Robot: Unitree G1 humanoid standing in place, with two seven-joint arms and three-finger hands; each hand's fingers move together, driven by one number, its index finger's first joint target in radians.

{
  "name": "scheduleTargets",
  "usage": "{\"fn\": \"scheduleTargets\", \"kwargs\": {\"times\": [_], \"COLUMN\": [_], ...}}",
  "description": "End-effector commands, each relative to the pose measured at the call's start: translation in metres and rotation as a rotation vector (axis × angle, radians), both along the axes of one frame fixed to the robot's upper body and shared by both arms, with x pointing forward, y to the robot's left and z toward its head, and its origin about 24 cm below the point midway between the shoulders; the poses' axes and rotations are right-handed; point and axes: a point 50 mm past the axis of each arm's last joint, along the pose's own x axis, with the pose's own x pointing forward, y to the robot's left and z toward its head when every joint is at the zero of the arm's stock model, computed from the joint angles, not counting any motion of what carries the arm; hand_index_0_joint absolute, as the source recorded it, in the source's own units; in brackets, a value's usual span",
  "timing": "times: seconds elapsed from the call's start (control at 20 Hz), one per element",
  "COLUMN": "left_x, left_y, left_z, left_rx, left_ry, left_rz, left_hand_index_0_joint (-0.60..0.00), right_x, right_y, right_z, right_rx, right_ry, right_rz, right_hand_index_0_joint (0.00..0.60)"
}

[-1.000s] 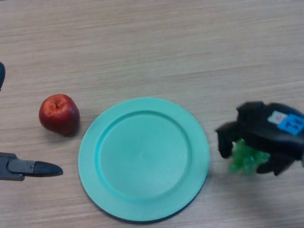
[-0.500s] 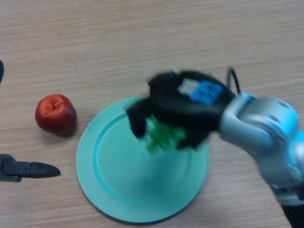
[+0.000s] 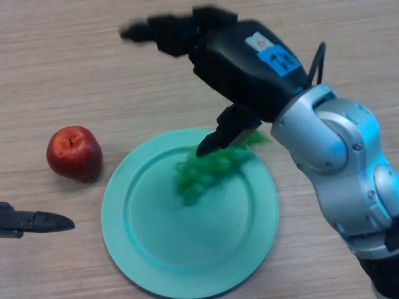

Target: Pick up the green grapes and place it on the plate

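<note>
The green grapes [image 3: 202, 174] lie on the teal plate [image 3: 156, 249], in its upper middle part. My right hand [image 3: 240, 56] is above the plate's far edge, raised over the grapes, with its fingers spread straight out to the left and its thumb [image 3: 221, 134] pointing down next to the bunch. It holds nothing. My left hand [image 3: 34, 221] shows only as a dark finger at the left edge, low, away from the plate.
A red apple [image 3: 73, 152] sits on the wooden table [image 3: 93, 68] just left of the plate. My right forearm [image 3: 340, 162] stretches from the lower right corner over the plate's right rim.
My right hand carried the grapes from the table right of the plate to over the plate, then opened and rose. The grapes now lie on the plate.
</note>
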Motion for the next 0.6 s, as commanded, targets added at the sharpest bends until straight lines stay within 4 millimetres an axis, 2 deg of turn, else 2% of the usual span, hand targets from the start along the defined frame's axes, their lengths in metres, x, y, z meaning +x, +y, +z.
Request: {"fn": "scheduleTargets", "kwargs": {"times": [0.05, 0.35, 0.5, 0.6], "left_x": [-0.014, -0.014, -0.014, -0.015], "left_y": [0.001, -0.006, -0.01, -0.016], "left_z": [0.032, 0.035, 0.046, 0.051], "left_rx": [0.107, 0.116, 0.124, 0.141], "left_ry": [-0.225, -0.222, -0.24, -0.255], "left_rz": [0.023, -0.008, -0.033, -0.058], "left_hand_index_0_joint": [0.0, 0.0, 0.0, 0.0], "right_x": [-0.015, -0.032, -0.047, -0.057], "right_y": [-0.006, -0.035, -0.058, -0.069], "right_z": [0.028, 0.029, 0.021, 0.015], "right_rx": [0.117, 0.281, 0.496, 0.598], "right_ry": [-0.142, 0.008, 0.218, 0.294], "right_rz": [0.031, 0.028, 0.035, 0.047], "right_hand_index_0_joint": [0.0, 0.0, 0.0, 0.0]}}
